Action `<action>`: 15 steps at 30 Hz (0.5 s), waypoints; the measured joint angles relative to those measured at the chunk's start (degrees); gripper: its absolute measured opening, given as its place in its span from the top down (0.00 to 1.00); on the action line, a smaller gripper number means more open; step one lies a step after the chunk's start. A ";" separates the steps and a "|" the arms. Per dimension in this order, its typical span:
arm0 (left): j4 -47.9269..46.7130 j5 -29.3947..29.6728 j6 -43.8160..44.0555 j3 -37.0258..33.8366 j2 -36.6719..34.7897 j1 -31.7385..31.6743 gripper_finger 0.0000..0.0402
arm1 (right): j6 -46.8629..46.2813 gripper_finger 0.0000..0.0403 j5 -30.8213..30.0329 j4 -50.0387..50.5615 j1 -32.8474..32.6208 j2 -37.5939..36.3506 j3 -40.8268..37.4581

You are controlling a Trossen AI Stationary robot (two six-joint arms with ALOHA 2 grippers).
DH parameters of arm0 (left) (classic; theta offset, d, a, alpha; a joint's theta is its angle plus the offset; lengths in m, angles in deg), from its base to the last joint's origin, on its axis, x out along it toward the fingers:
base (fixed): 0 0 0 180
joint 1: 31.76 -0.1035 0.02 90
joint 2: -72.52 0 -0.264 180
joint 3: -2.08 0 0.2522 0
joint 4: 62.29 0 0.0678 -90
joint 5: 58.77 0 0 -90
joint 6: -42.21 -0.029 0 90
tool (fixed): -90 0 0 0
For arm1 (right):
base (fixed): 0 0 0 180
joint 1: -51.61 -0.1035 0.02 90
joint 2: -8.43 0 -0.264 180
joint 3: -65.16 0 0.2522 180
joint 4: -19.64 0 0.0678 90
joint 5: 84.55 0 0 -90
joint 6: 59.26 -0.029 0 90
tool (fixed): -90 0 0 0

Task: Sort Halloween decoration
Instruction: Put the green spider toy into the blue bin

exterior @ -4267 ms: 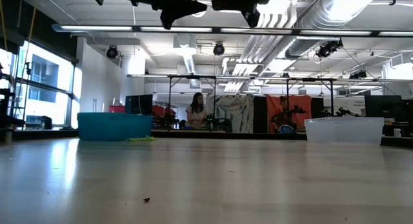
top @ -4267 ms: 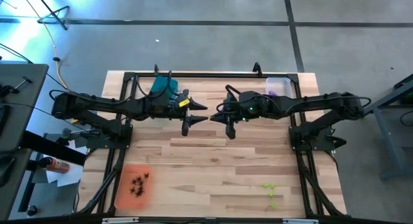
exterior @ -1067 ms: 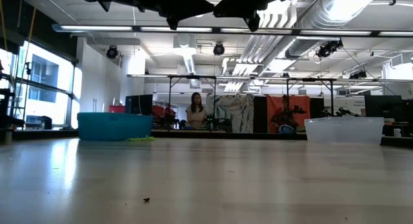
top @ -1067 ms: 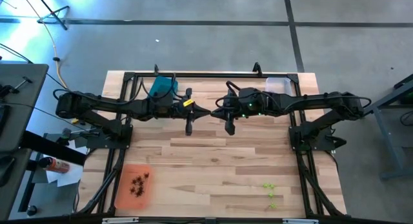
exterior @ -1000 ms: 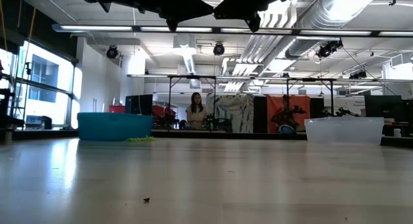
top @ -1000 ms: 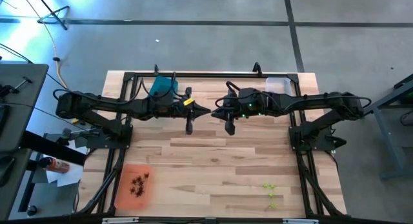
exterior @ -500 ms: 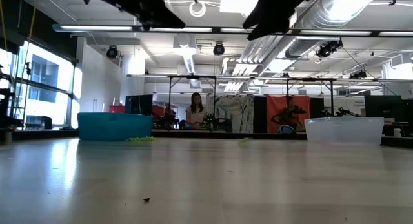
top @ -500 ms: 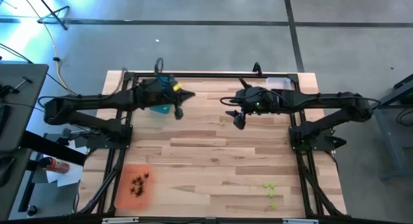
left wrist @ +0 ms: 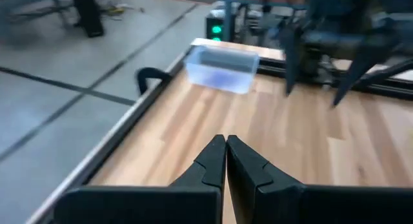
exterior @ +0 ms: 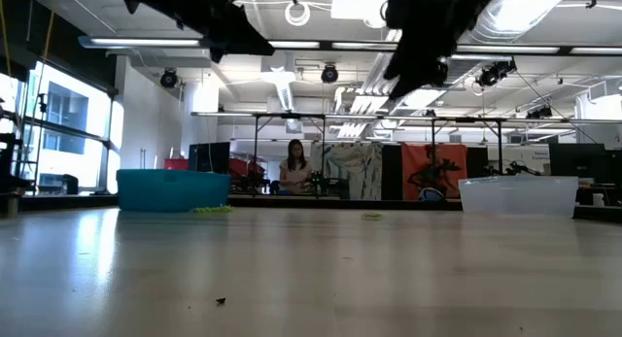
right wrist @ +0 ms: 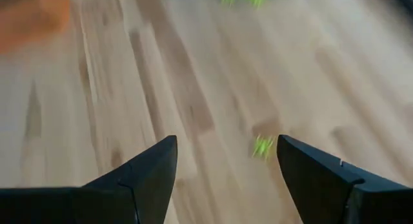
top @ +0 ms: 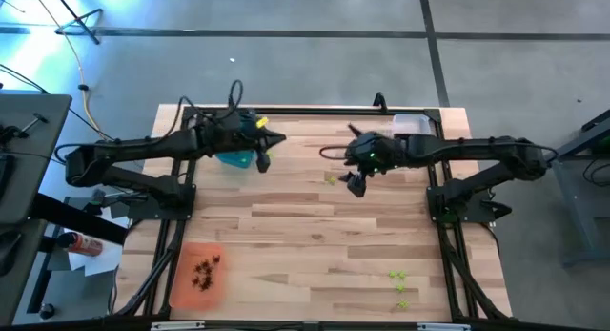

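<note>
**Lime trinket on the wood under the spread right gripper**

The right gripper hangs over the middle of the wooden table with its two fingers wide apart and nothing between them. One lime green trinket lies on the boards just beyond those fingers (in the high view it shows just beside the gripper, toward the left arm). More lime green trinkets sit well away from this gripper, near the table's front edge on the right arm's side. The dark trinkets lie in the orange tray, far from both grippers at the front corner on the left arm's side.

The left gripper has its fingers pressed together, empty, and is poised above the wood just past the teal tray. Ahead of it, across the table, stands the clear tray.
</note>
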 joint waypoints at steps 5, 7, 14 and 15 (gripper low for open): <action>3.26 -3.24 2.99 -0.02 2.44 3.45 1.00 | -1.58 0.37 1.94 -3.57 0.28 5.56 -3.88; 3.46 -3.25 3.15 -0.02 2.67 4.63 1.00 | 0.44 0.39 1.90 -5.28 0.28 8.80 -3.95; 3.42 -2.53 7.30 -0.02 1.62 6.17 1.00 | 11.38 0.52 -2.38 -10.87 -0.06 20.47 -4.00; 3.46 -2.51 7.98 -0.02 1.35 6.41 1.00 | 12.33 0.53 -2.96 -10.86 0.21 21.69 -4.00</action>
